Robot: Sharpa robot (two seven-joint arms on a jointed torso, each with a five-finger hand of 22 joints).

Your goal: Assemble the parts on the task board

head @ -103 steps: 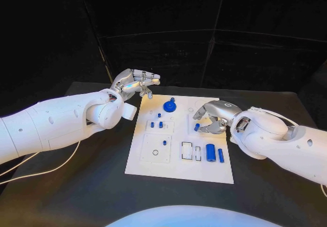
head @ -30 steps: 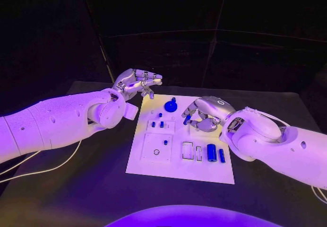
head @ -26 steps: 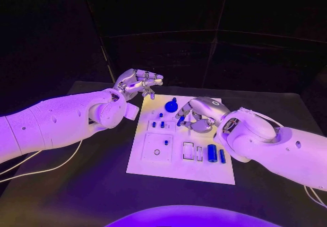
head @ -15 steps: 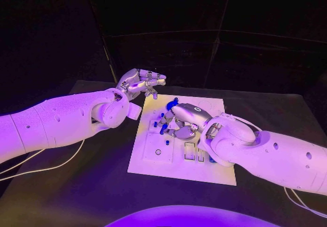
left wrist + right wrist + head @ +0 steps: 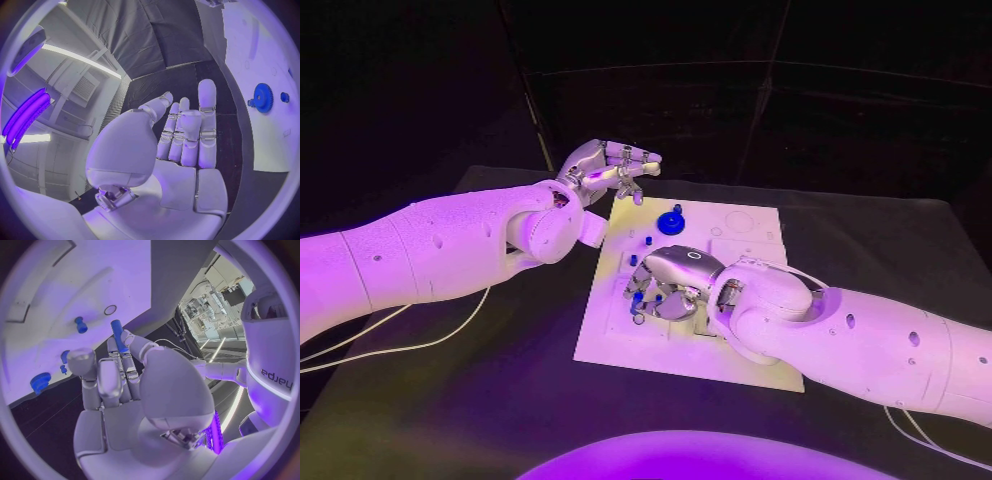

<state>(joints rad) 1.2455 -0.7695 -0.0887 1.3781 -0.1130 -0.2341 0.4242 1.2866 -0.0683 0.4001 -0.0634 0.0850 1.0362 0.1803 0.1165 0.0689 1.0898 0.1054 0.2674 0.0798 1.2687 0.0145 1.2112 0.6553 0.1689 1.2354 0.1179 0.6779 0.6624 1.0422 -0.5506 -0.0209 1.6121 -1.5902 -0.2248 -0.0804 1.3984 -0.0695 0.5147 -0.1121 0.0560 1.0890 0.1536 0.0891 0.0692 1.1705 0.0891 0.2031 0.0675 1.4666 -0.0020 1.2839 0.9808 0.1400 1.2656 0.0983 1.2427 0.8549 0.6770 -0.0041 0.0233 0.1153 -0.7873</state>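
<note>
A slim blue peg (image 5: pixel 117 335) lies along the fingers (image 5: pixel 129 371) of the right hand (image 5: pixel 668 285), nipped there with its free end pointing down at the white task board (image 5: pixel 744 222), which lies in the middle of the black bench (image 5: pixel 473 380). The hand hangs low over the board's left half, presumably so that the peg can be lined up with the small round hole (image 5: pixel 110 309) near its tip; whether the peg already touches the board I cannot tell. Other parts wait on the board: a short blue peg (image 5: pixel 80 324) standing close by and a blue gear (image 5: pixel 672 220) toward the far end. The left hand (image 5: pixel 606 168) hovers beyond the board's far left corner, well apart from the work, its fingers (image 5: pixel 206 119) partly curled, one bent in more than the others, and holding nothing, likely parked out of the way.
</note>
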